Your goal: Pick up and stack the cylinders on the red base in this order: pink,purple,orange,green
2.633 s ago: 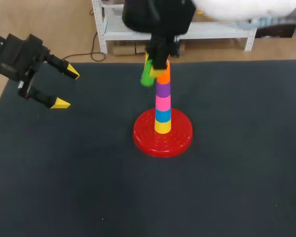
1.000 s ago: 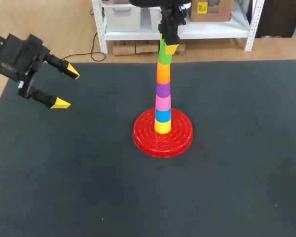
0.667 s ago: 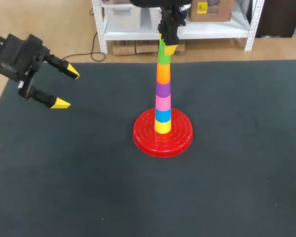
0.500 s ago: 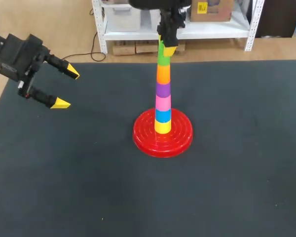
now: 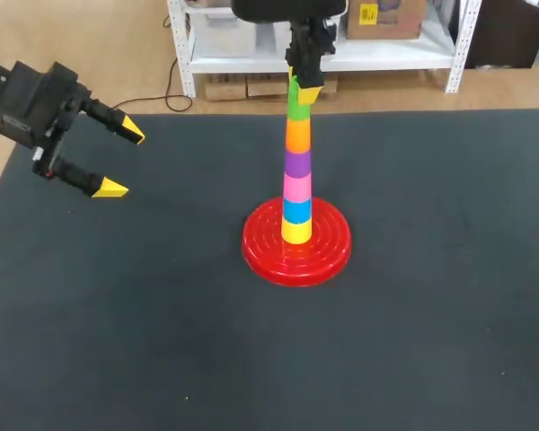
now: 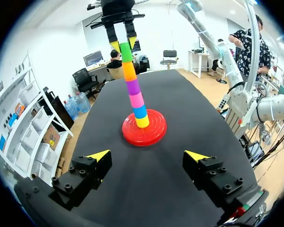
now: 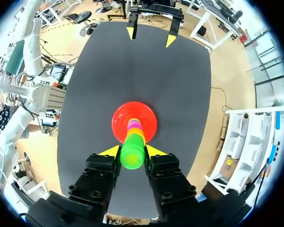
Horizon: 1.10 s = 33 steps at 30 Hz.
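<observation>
On the red base (image 5: pixel 256 256) stands a tower of cylinders: yellow, blue, pink (image 5: pixel 296 187), purple (image 5: pixel 296 163), orange (image 5: pixel 297 135), and the green cylinder (image 5: pixel 298 106) on top. My right gripper (image 5: pixel 303 85) comes down from above and is shut on the green cylinder (image 7: pixel 132 153), one yellow tip on each side. The green cylinder sits upright, in line with the tower. My left gripper (image 5: pixel 124 162) hangs open and holds nothing at the table's far left, well away from the base (image 6: pixel 154 135); the tower's green top (image 6: pixel 126 52) shows ahead of it.
Dark mat (image 5: pixel 431 314) covers the table all around the base. Nothing else lies on it.
Earlier the green cylinder hung tilted beside the orange one; now it sits upright on top of the tower. Over the last second nothing has visibly moved. The left arm has kept still.
</observation>
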### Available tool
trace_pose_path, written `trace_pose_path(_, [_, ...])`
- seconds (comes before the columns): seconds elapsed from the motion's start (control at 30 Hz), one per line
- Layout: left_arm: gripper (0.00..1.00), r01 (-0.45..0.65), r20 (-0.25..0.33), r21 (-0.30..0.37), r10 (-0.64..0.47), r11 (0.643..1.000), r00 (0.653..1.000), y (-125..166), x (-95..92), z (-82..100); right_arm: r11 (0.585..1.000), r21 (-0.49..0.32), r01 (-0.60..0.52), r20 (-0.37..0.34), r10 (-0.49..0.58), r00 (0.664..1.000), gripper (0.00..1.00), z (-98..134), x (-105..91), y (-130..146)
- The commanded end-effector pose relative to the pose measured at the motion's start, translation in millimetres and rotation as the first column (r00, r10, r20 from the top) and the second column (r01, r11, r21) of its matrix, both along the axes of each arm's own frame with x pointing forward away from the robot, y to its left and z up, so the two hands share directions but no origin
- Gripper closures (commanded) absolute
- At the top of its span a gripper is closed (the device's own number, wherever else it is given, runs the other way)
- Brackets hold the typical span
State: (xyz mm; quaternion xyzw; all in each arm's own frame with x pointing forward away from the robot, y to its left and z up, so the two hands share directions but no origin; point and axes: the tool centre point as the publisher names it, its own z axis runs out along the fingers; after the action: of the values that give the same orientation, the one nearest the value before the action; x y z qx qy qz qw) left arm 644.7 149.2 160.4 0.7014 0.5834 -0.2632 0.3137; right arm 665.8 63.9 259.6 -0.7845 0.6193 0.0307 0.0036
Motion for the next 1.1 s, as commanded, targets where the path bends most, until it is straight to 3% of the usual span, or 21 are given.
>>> trace_pose_path(0.03, [0.0, -0.001, 0.002, -0.001, 0.001, 1.0, 1.0, 0, -0.1, -0.9, 1.0, -0.006, -0.003, -0.002, 0.003, 1.0, 1.0, -8, 0.3, 1])
trace_pose_path(0.67, [0.0, -0.001, 0.002, -0.001, 0.001, 1.0, 1.0, 0, -0.1, -0.9, 1.0, -0.017, 0.007, -0.018, -0.007, 1.0, 1.0, -17, -1.6, -2])
trace_pose_path(0.93, [0.0, -0.001, 0.002, -0.001, 0.001, 1.0, 1.0, 0, -0.1, -0.9, 0.999, 0.022, 0.024, -0.002, -0.024, 1.0, 1.0, -12, -2.3, -1])
trace_pose_path(0.97, [0.0, -0.001, 0.002, -0.001, 0.001, 1.0, 1.0, 0, -0.1, -0.9, 0.999, 0.027, 0.024, 0.005, -0.024, 1.0, 0.57, -10, -2.8, -1])
trace_pose_path(1.0, [0.0, -0.001, 0.002, -0.001, 0.001, 1.0, 1.0, 0, -0.1, -0.9, 0.999, 0.037, 0.027, 0.009, -0.028, 1.0, 0.0, -9, -3.1, 0])
trace_pose_path(1.1, [0.0, -0.001, 0.002, -0.001, 0.001, 1.0, 1.0, 0, -0.1, -0.9, 0.998, 0.045, 0.032, 0.015, -0.033, 0.999, 0.0, -5, -3.0, 3])
